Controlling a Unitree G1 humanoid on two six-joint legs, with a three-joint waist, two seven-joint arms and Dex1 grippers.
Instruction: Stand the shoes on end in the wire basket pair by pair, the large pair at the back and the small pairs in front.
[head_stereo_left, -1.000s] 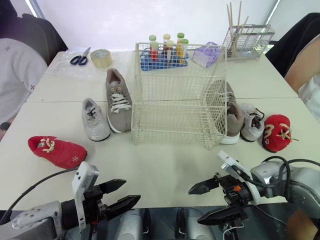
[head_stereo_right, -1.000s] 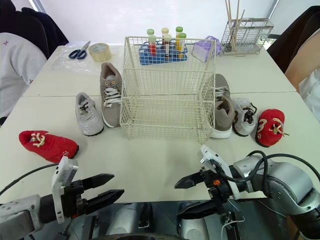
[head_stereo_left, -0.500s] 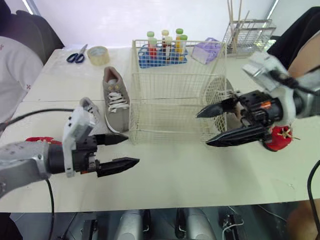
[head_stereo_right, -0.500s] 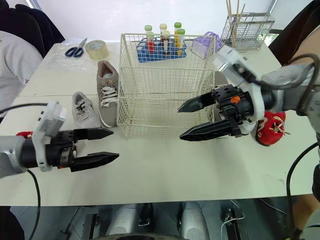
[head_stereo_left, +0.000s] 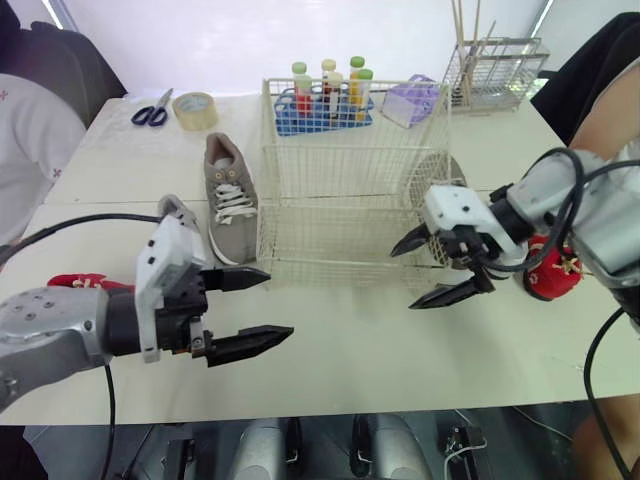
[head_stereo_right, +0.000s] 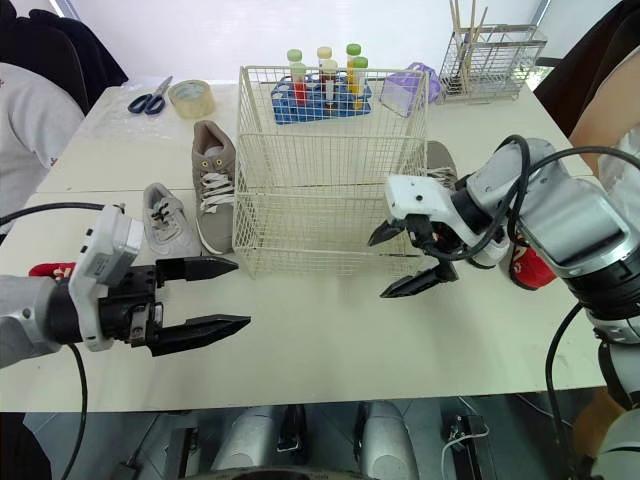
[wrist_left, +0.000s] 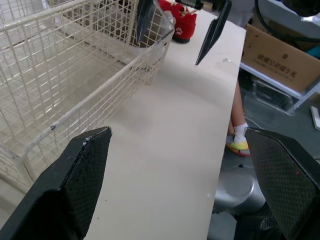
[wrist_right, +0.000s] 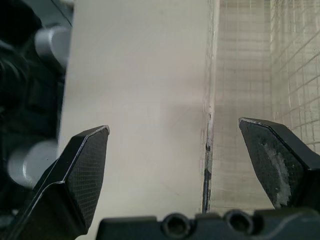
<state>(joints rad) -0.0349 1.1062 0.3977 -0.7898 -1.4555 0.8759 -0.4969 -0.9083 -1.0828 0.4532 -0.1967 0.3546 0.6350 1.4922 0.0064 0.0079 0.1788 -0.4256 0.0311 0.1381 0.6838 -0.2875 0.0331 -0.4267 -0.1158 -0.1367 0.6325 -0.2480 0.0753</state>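
table (head_stereo_left: 340, 335), tube rack (head_stereo_right: 322, 102) behind wire basket (head_stereo_left: 350, 215)

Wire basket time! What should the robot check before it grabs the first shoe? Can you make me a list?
1. Wire basket has room for shoes: ok, nothing is in it.
2. Left gripper open and holding nothing: ok.
3. Right gripper open and holding nothing: ok.
4. Large grey shoe left of the basket lies free on the table: ok.
5. Its partner shoe right of the basket is free to grab: cannot tell, most of it is hidden.
6. Large pair standing at the back of the basket: not ok, not yet done.
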